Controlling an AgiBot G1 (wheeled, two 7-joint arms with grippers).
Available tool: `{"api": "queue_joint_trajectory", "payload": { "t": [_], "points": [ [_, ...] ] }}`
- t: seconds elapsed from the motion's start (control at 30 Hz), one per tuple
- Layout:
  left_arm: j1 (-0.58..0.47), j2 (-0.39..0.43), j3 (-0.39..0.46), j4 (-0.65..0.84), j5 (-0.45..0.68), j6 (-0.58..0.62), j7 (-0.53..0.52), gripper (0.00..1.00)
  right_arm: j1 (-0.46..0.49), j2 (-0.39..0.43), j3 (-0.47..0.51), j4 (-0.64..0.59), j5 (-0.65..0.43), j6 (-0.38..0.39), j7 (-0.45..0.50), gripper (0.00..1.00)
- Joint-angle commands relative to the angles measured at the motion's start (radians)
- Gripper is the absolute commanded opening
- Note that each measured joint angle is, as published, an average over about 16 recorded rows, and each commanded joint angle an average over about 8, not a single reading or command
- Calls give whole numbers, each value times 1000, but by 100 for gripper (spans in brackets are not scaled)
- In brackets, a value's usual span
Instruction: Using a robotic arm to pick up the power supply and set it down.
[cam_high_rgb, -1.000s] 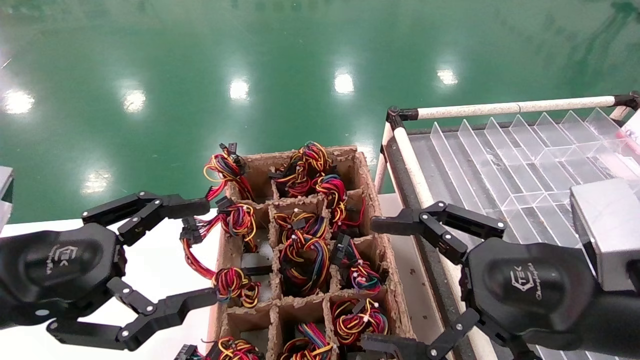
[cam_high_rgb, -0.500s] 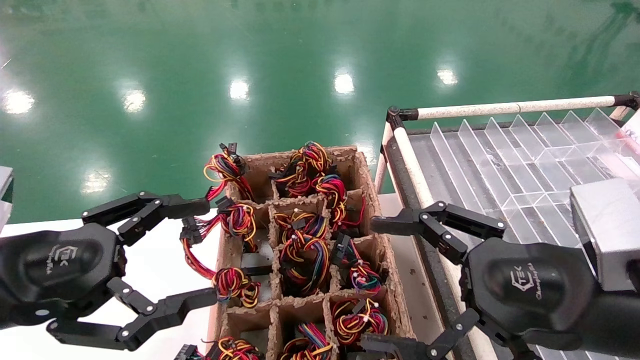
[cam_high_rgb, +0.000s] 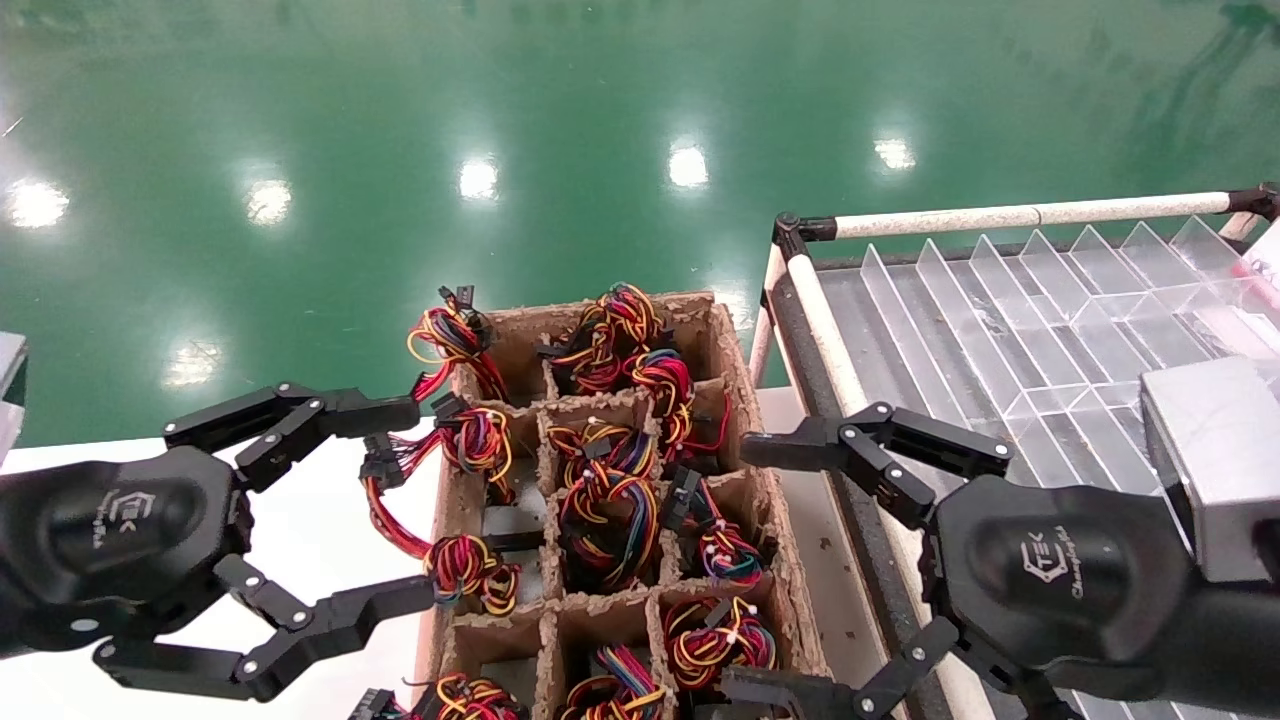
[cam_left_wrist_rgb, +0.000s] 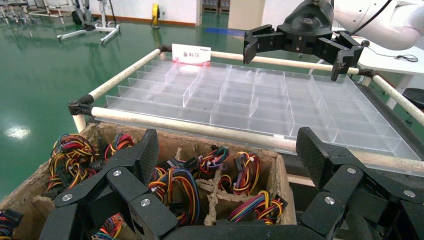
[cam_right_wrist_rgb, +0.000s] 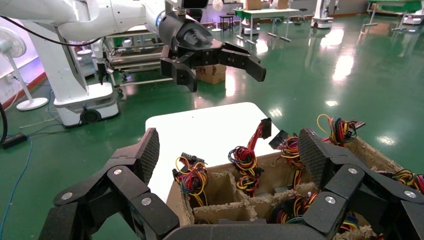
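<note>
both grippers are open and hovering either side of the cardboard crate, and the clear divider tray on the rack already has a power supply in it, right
Not quite: the clear divider tray holds nothing, as the left wrist view shows. The rest stands: the left gripper and right gripper hover open on either side of the cardboard crate, and the power supplies with their wire bundles sit in its cells.

Both grippers carry a white logo on the black housing. On the right gripper (cam_high_rgb: 780, 570) the hexagon-shaped mark reads "TEK", with a line of slanted script beside it that looks like "ChangingTek", though the small letters are hard to make out. The left gripper (cam_high_rgb: 395, 505) bears the same hexagon mark with "TEK"; its smaller script cannot be read. In the left wrist view a white card (cam_left_wrist_rgb: 191, 53) stands on the far rail of the clear divider tray (cam_left_wrist_rgb: 260, 105), printed with three black Chinese characters, too small to read surely.
</note>
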Motion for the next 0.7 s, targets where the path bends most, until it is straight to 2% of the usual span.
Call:
{"api": "queue_joint_trajectory", "payload": {
  "t": [0.03, 0.7],
  "points": [
    [0, 0, 0, 0, 0, 0, 0, 100, 0, 0, 0, 0, 0, 0, 0, 100],
    [0, 0, 0, 0, 0, 0, 0, 100, 0, 0, 0, 0, 0, 0, 0, 100]
  ]
}}
